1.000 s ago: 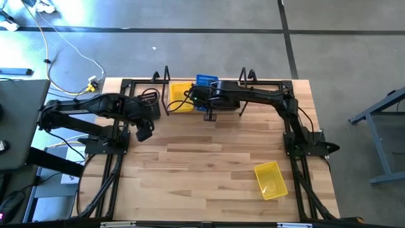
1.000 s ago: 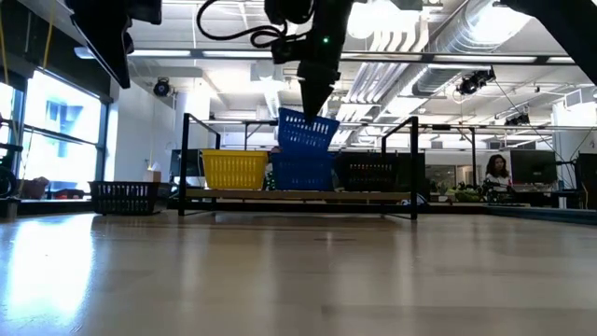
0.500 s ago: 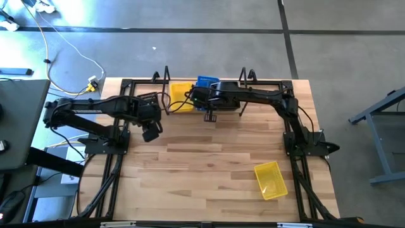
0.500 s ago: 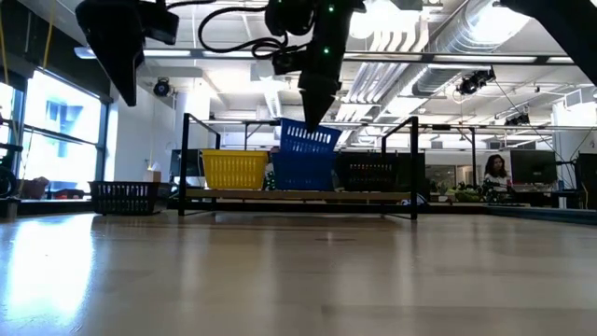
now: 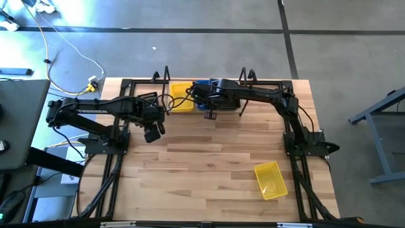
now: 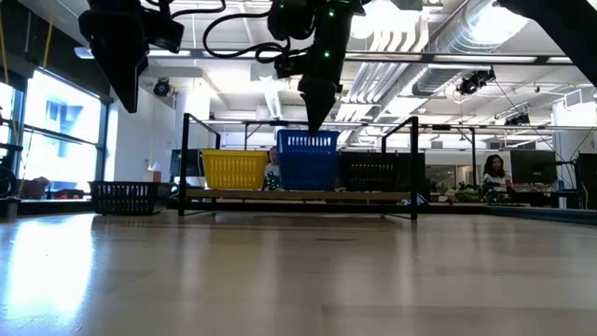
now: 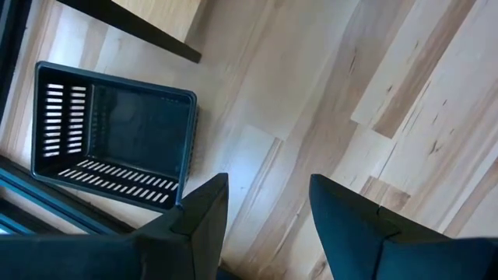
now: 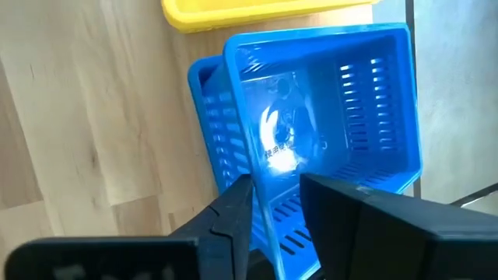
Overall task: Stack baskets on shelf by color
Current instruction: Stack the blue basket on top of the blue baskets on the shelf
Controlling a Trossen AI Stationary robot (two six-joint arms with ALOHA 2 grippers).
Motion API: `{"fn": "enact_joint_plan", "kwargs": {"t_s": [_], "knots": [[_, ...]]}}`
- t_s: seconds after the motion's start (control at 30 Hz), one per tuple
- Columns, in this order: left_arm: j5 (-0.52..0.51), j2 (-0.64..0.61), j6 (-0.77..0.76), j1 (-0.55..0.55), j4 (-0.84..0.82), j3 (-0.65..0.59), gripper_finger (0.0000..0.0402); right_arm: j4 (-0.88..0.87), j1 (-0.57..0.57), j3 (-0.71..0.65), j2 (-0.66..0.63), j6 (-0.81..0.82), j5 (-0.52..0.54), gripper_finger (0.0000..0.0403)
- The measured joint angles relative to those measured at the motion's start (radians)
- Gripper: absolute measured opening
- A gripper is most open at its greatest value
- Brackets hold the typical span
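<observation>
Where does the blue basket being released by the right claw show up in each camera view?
High view: blue basket mostly hidden under the right arm, at the shelf's middle, beside the yellow basket.
Low view: centre of the shelf, between the yellow basket and a black one, right claw on its rim.
Left wrist view: not in it.
Right wrist view: large, from the centre to the right, nested in another blue one.
Shared landmark: the yellow basket next to it.

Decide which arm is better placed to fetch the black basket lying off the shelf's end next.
Left. Its open pincer hangs empty right by the black basket, while the right pincer is releasing the blue basket at the shelf.
</observation>
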Motion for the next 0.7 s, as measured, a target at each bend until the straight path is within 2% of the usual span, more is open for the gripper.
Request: {"fn": "enact_joint_plan", "kwargs": {"t_s": [0.23,0.7], "knots": [[0.026,-0.001,0.017,0.0,-0.003,0.0,0.017,-0.018,0.012,0.001,-0.034,0.052,-0.008,0.0096],[0.029,-0.001,-0.001,0.0,-0.001,0.0,0.017,0.029,-0.07,0.003,-0.049,0.138,-0.166,0.0097]]}}
